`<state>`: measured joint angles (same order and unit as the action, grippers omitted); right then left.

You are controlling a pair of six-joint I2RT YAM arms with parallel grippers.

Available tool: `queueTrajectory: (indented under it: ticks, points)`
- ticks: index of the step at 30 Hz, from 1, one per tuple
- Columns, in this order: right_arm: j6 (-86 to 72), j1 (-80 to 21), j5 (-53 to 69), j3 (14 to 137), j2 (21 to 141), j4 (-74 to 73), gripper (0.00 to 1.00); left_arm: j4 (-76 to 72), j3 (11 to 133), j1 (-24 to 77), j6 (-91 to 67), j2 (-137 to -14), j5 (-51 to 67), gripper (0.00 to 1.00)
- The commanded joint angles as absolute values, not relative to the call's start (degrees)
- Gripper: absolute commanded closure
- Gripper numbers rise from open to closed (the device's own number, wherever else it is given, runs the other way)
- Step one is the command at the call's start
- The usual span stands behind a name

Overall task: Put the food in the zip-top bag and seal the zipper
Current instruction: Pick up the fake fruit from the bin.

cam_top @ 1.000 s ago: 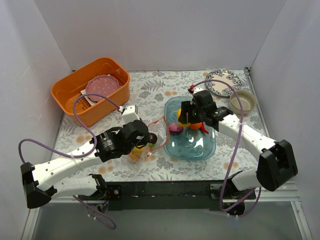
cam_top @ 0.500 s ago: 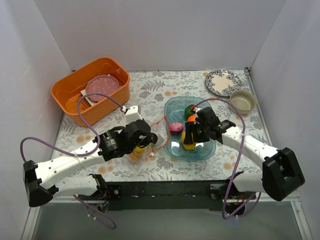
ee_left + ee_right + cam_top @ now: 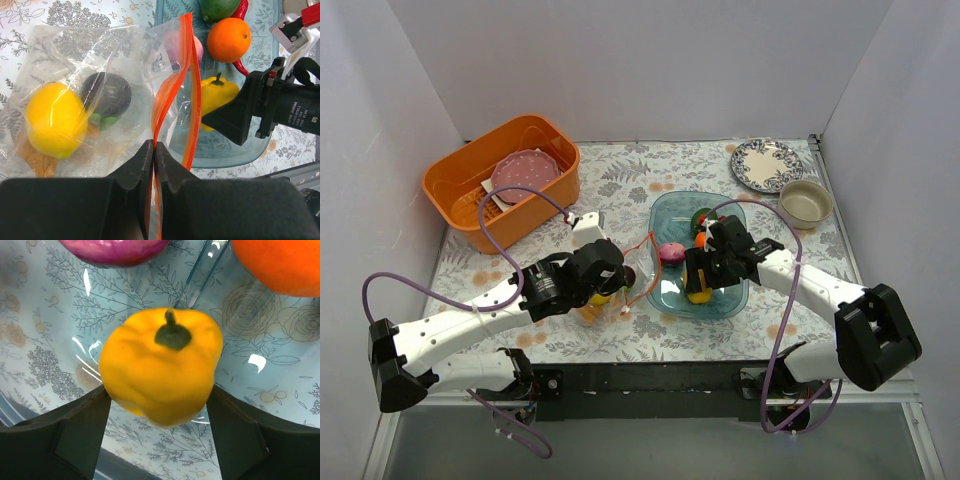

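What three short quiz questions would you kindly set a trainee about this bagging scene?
1. True or false: the yellow pepper is already inside the zip-top bag.
2. What is the left end effector pinching? A the zipper; B the orange basket; C the ceramic bowl.
3. Name the three foods that already lie in the bag.
Key: 1 false; 2 A; 3 the lemon, the dark round fruit and the orange-brown food.
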<state>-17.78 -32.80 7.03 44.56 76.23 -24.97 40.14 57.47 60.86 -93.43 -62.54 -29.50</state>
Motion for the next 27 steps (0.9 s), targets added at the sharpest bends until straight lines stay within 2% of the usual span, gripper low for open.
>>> queueTrajectory:
  ticks: [1,14,17,18,21,24,27]
  points:
    - [-17.4,-33.3,7.0,46.3,77.1,-23.6,0.16,39.6,56.9,60.6,-93.1,-62.8,-29.4,0.94]
    - [-21.1,-35.0,1.7,46.9,78.1,-21.6,0.14,39.9,56.6,60.6,-93.0,-63.0,-29.4,0.93]
    - [-21.7,-35.0,1.5,46.9,78.6,-22.1,0.27,40.1,56.7,60.6,-93.0,-62.9,-29.7,0.93]
    - [-21.7,-35.0,1.5,46.9,78.4,-22.2,0.45,40.1,56.7,60.6,-93.0,-62.9,-29.8,0.93]
    - [-22.3,-35.1,1.4,46.0,76.6,-22.0,0.62,40.1,56.7,60.6,-92.8,-62.8,-29.9,0.93]
    - [-23.1,-35.1,1.7,45.8,73.3,-22.4,0.68,40.3,56.6,60.6,-92.8,-62.8,-29.9,0.93]
    - [-24.8,-35.2,2.4,45.9,69.1,-23.4,0.68,39.9,56.6,60.6,-93.0,-62.8,-29.7,0.93]
